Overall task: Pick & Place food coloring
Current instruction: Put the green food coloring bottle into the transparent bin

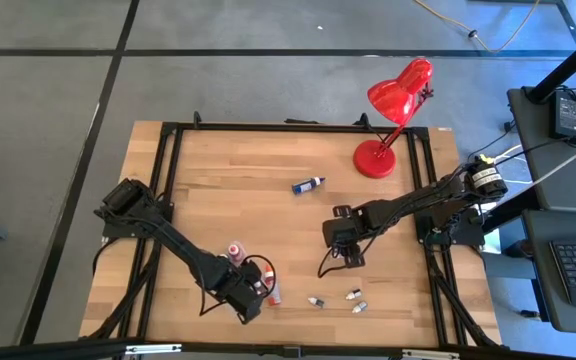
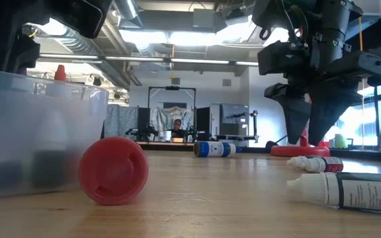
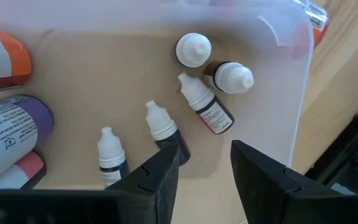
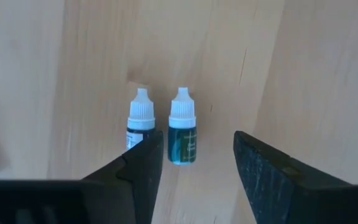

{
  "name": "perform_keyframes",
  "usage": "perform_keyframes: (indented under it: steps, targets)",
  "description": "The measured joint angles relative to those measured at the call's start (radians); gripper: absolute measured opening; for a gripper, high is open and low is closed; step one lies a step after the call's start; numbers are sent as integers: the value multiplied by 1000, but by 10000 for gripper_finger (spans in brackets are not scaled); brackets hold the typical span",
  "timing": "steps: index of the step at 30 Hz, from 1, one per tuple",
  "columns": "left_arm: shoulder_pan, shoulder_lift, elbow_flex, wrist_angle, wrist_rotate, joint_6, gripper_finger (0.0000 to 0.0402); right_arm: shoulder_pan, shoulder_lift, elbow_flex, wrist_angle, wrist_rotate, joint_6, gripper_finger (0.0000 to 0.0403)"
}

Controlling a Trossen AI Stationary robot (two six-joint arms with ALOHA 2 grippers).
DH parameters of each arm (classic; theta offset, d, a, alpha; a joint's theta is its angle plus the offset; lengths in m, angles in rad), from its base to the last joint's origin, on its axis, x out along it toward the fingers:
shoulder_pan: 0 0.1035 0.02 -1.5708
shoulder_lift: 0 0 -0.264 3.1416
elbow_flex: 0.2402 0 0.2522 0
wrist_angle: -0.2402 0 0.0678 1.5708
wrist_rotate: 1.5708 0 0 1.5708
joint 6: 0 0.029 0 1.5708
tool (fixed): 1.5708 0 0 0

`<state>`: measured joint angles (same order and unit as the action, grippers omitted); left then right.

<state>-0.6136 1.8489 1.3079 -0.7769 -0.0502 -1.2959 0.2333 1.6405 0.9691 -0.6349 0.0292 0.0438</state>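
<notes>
Several tiny food coloring bottles with white caps and dark bodies (image 3: pixel 207 106) lie inside the clear tray (image 3: pixel 291 93), beside bigger orange and purple bottles. My left gripper (image 3: pixel 204 177) hangs open above them, near the table's near edge (image 1: pixel 248 290). Three more small bottles (image 1: pixel 352 295) lie on their sides on the wood; two of them (image 4: pixel 182 127) show side by side ahead of my right gripper (image 4: pixel 194 168), which is open and above the table (image 1: pixel 343 240). A blue bottle (image 1: pixel 308 184) lies farther off, mid-table.
A red desk lamp (image 1: pixel 393 110) stands at the far right of the table. A red bottle (image 2: pixel 113 170) lies on its side next to the tray (image 2: pixel 38 132). Bare wood lies between the tray and the loose bottles (image 2: pixel 349 190). A person sits far back in the room.
</notes>
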Motion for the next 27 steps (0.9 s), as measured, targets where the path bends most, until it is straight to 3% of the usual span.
perform_keyframes:
  steps: [27]
  targets:
    - [2,0,0,3,-1,43,145,10,0,-120,162,-31,17,157]
